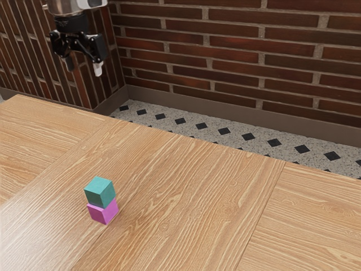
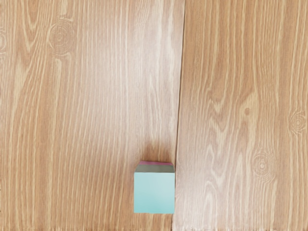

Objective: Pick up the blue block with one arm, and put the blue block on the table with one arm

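- Step in hand: prob. the approach for the pick-up; matte blue-green cube-shaped block is waiting for its grasp, being the task's "blue block" as I'm reading it.
- Block's loc.: it's sitting well below the gripper, on top of a pink cube-shaped block, which is resting on the light wood-grain counter.
- Black two-finger gripper: hanging high above counter level, fingers standing apart, w/ nothing btwn them.
- Pose: pale grey-and-black robot arm is holding the hand up, fingers pointing down; wrist cam is looking down onto the block's top face.
- Next move: prob. calling for travel over the stack, lining up w/ 2 opposite side faces, then lowering to the upper block only & closing.
- Risk: going too low might be catching the pink one too, or knocking the stack.
- After that: lifting clear, then setting it down on bare counter beside the pink block.
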